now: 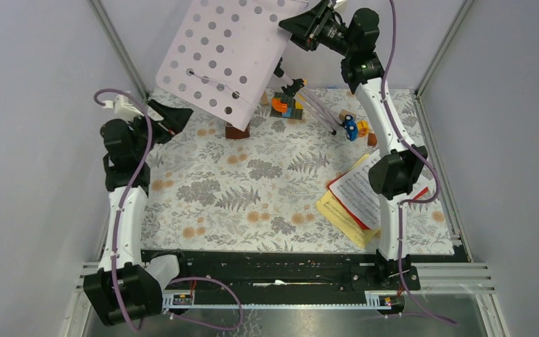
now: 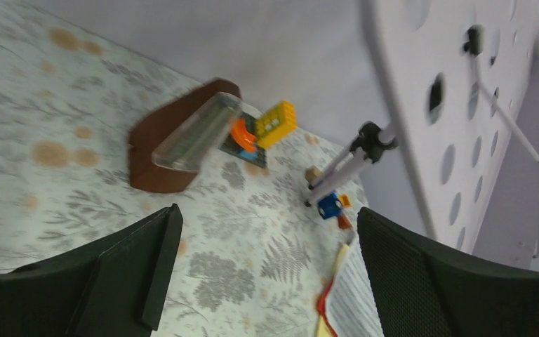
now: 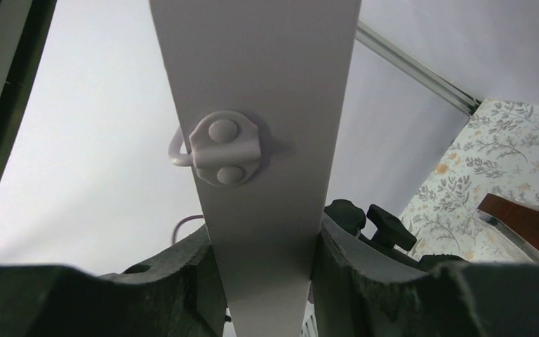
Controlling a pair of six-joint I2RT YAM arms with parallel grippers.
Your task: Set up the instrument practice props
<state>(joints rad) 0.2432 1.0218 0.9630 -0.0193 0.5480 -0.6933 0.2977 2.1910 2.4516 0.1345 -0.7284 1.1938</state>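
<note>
The pale pink perforated music-stand panel hangs tilted over the back of the table. My right gripper is shut on its upper right edge. In the right wrist view a strip of the panel with a riveted clip fills the gap of the right gripper, both pads pressed on it. The lilac tripod slants down from under the panel, its feet near the cloth, and shows as the tripod in the left wrist view. White, red and yellow sheet-music pages lie at the right. My left gripper stands open and holds nothing.
A brown wedge-shaped case with a clear cover stands under the panel's lower edge. Orange-yellow toy blocks sit behind it, and small blue and orange toys lie near the tripod's feet. Enclosure walls rise close behind and beside the floral cloth.
</note>
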